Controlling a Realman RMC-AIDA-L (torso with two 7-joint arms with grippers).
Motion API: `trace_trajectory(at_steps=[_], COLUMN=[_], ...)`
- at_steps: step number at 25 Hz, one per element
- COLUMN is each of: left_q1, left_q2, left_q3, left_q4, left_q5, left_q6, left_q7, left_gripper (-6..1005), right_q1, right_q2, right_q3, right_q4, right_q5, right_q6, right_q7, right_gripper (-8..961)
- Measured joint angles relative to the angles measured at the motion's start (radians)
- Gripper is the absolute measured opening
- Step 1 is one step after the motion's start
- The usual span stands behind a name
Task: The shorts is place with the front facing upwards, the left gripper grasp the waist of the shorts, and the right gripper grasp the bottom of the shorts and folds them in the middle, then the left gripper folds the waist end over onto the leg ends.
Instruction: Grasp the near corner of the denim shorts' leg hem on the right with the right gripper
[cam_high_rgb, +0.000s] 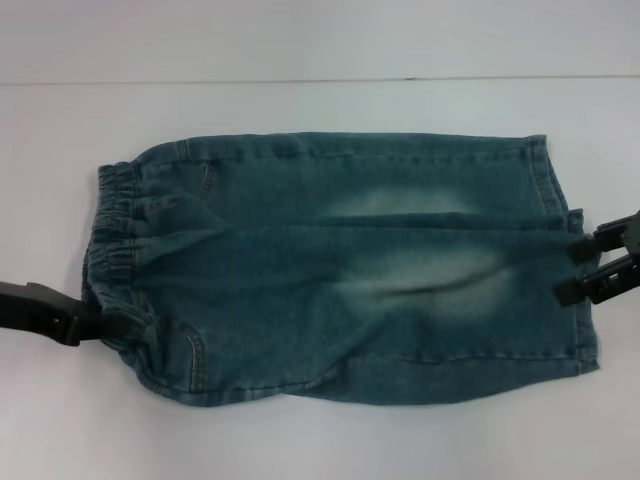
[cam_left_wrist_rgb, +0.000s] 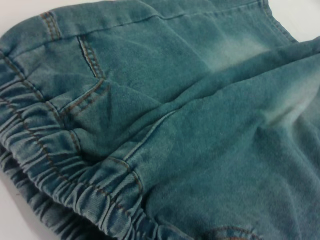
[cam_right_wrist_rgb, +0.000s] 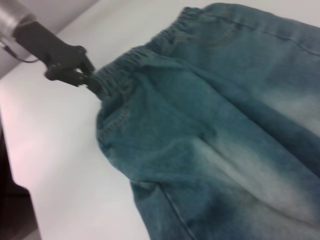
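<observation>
The blue-green denim shorts (cam_high_rgb: 330, 270) lie flat on the white table, one leg lying over the other. The ruffled waist (cam_high_rgb: 112, 230) is at the left and the flat leg hems (cam_high_rgb: 585, 330) at the right. My left gripper (cam_high_rgb: 105, 326) is shut on the near end of the waistband; from the right wrist, that left gripper (cam_right_wrist_rgb: 92, 82) pinches the gathered band (cam_right_wrist_rgb: 130, 62). The left wrist view is filled by the elastic band (cam_left_wrist_rgb: 75, 200) and a pocket seam. My right gripper (cam_high_rgb: 570, 270) stands open at the hem edge, its two prongs above the cloth.
The white table (cam_high_rgb: 320, 440) extends around the shorts on all sides, with its far edge (cam_high_rgb: 320, 80) behind them. In the right wrist view a dark drop shows past the table's side edge (cam_right_wrist_rgb: 10, 165).
</observation>
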Motion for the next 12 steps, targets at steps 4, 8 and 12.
trace_trajectory(at_steps=[4,8,12], left_q1=[-0.009,-0.018,-0.027], left_q2=[0.005,0.008,0.008], left_q3=[0.002,0.001,0.003], left_q4=[-0.001,0.001,0.001], left_q5=[0.001,0.0,0.003], left_q6=[0.003,0.01,0.015], left_q7=[-0.039,-0.048,-0.051], left_gripper=[43,43,43], right_q1=[0.007,0.013,0.022], right_q2=[0.0,0.001,0.005], right_q3=[0.004,-0.007,-0.022], right_q4=[-0.022,-0.051,-0.072], right_q5=[-0.037,-0.105,-0.193], right_q6=[0.005,-0.026,-0.046], right_q7=[0.024,0.035,0.04], right_gripper=[955,955,954])
